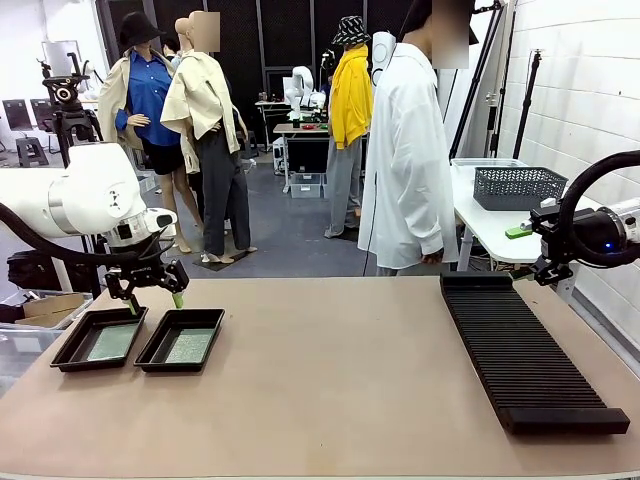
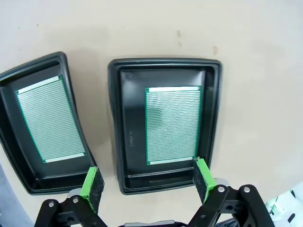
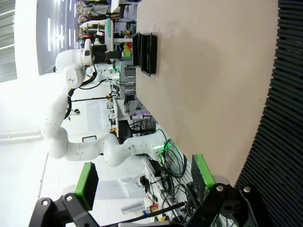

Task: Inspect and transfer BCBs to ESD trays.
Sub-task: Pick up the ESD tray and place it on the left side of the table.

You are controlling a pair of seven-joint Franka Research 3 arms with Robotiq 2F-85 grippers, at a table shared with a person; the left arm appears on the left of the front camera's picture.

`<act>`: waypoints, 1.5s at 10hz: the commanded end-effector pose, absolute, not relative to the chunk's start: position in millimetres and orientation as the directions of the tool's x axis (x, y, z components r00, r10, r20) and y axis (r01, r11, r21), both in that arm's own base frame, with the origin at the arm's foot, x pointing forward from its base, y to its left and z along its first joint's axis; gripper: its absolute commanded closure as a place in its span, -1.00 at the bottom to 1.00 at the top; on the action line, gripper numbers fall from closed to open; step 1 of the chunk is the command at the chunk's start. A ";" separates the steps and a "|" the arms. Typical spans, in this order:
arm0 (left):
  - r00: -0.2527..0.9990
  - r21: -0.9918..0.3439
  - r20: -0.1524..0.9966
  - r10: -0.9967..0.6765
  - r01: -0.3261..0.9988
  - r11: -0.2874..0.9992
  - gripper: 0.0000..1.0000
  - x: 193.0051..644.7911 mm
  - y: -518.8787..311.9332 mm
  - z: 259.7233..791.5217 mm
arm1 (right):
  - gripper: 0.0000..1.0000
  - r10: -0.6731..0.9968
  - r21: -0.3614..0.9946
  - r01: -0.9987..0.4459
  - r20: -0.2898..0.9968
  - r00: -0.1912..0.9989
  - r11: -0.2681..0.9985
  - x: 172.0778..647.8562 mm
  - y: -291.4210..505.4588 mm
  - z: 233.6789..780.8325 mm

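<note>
A tan tabletop (image 1: 330,380) fills the near scene. Beyond it lies a grey floor (image 1: 290,235). A white block wall (image 1: 590,90) runs along the right, with a white side table (image 1: 490,225) below it bearing a grey basket (image 1: 518,186). Dark panels (image 1: 290,35) line the far wall.

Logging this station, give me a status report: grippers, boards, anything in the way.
Left gripper open, above the trays. Right gripper open, empty, by the rack. One board in each tray. Nothing in the way.

The left tray (image 2: 19,142) is cut off at the wrist view's edge.
</note>
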State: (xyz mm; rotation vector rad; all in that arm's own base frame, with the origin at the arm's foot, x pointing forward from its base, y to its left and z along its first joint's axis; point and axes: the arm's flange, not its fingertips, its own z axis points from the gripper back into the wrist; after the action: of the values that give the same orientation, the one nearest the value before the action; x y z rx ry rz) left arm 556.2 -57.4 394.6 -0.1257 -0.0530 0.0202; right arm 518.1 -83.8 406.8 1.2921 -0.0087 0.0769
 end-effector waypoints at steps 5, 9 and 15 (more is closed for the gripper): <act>0.972 -0.532 0.195 0.130 -0.006 0.847 -1.00 520.9 13.7 429.8 | -1.00 0.043 0.957 -0.054 0.043 0.998 0.284 517.7 -82.1 407.5; 0.971 -0.771 0.197 0.138 0.066 0.633 -1.00 510.3 49.4 422.7 | -1.00 0.043 0.957 -0.054 0.043 0.998 0.284 517.7 -82.1 407.5; 0.950 -0.910 0.216 0.227 0.112 0.399 -1.00 470.0 145.6 408.4 | -1.00 0.043 0.957 -0.054 0.043 0.998 0.284 517.7 -82.1 407.5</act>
State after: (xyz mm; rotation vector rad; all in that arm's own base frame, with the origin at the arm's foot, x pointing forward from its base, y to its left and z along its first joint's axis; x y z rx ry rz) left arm 473.5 138.0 412.5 -1.0936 -0.3218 0.1005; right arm 518.1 -84.2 406.9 1.2919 -0.0093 0.0764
